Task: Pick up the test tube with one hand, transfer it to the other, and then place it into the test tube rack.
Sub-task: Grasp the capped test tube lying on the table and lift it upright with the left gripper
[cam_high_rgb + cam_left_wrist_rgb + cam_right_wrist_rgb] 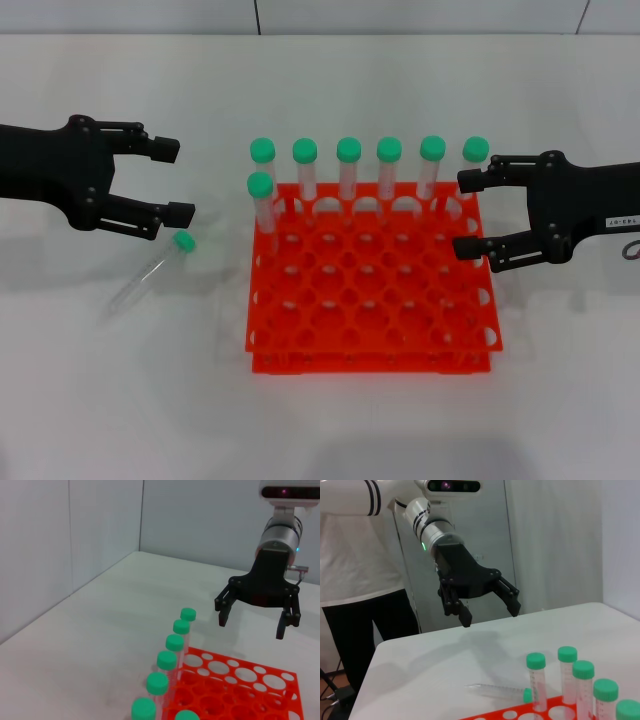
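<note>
The test tube [150, 275], clear with a green cap, lies on the white table left of the orange-red test tube rack [370, 362]; it also shows in the right wrist view [495, 691]. My left gripper [172, 181], unlabelled, is open and empty, hovering high above and behind the tube's cap; the right wrist view shows this gripper [490, 615] raised off the table. My right gripper [465, 213], with the white label, is open and empty over the rack's right edge; it also shows in the left wrist view [251, 628].
Several green-capped tubes [348, 165] stand in the rack's back row, and one more [261, 200] stands in the second row at the left. The rack's other holes are empty. The rack also shows in the left wrist view [200, 656].
</note>
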{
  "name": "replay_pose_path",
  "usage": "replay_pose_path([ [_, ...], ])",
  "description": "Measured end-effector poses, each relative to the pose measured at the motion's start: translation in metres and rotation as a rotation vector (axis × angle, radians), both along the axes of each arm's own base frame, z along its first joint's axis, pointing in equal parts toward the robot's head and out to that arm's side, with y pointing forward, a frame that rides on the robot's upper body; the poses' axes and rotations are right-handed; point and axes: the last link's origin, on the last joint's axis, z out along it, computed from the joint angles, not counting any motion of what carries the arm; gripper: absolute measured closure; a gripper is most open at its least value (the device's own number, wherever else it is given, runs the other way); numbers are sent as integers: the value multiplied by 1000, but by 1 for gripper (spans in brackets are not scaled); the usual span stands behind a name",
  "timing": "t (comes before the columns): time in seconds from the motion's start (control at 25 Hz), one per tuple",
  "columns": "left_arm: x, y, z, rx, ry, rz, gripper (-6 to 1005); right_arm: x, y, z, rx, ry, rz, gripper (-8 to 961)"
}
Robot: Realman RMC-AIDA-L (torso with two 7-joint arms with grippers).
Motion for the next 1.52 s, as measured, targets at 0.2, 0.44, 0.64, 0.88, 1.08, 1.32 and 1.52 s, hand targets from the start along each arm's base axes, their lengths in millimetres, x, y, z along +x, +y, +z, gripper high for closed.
replay_pose_path([
  [0.2,0,0,0,1,0,2,124,0,0,0,5,2,2,99],
  [0.44,1,1,-1,0,-1,2,124,2,0,1,17,4,-6,99],
  [0.64,8,6,4,-10,10,53,124,7,4,4,65,14,-40,100],
  [0.88,30,19,25,-58,144,270,125,20,2,19,167,39,-79,100],
  [1.08,42,20,30,-120,331,502,125,27,-1,25,203,35,-83,100],
  [1.32,49,21,20,-133,623,654,125,31,-4,28,223,28,-82,99],
  [1.52,46,23,7,-115,733,682,127,30,-3,27,226,29,-75,99],
])
